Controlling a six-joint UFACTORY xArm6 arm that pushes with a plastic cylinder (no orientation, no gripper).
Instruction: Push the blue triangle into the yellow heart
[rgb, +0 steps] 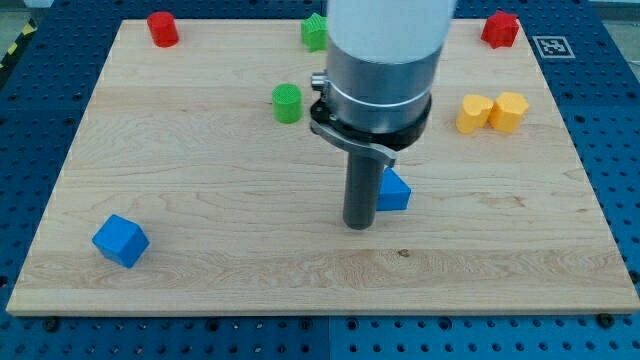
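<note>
The blue triangle (394, 191) lies near the board's middle, partly hidden behind the rod. My tip (358, 226) rests on the board just left of and slightly below the triangle, touching or nearly touching it. The yellow heart (473, 113) lies up and to the right of the triangle, at the view's right, with a yellow hexagon-like block (509, 111) right beside it on its right.
A blue cube (121, 241) sits at the lower left. A green round block (287, 103) and a green block (315, 31) lie upper middle. Red blocks sit at the top left (163, 28) and top right (500, 29). The wooden board (200, 170) ends at blue surroundings.
</note>
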